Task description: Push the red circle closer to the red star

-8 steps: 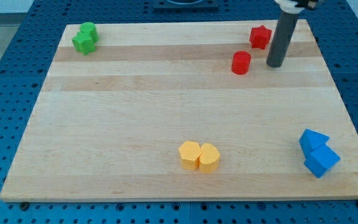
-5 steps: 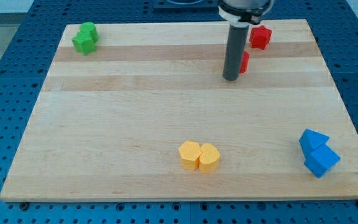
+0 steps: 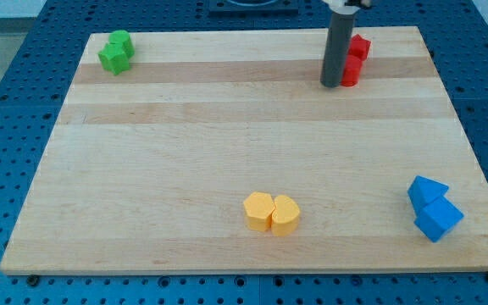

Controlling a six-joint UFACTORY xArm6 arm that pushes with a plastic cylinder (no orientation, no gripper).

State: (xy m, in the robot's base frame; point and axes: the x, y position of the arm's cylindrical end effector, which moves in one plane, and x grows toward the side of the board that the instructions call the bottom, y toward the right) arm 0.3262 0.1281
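Note:
The red circle (image 3: 352,70) lies near the view's top right of the wooden board (image 3: 185,144), right below the red star (image 3: 360,46) and touching or nearly touching it. My tip (image 3: 331,84) stands against the circle's left side, and the dark rod hides part of both red blocks.
Two green blocks (image 3: 116,52) sit together at the view's top left. Two yellow blocks (image 3: 271,212) lie side by side near the bottom middle. Two blue blocks (image 3: 433,208) sit at the bottom right, close to the board's edge.
My tip went from the right of the red circle around to its lower left, then pushed up and right. The red circle slid up and right to the red star.

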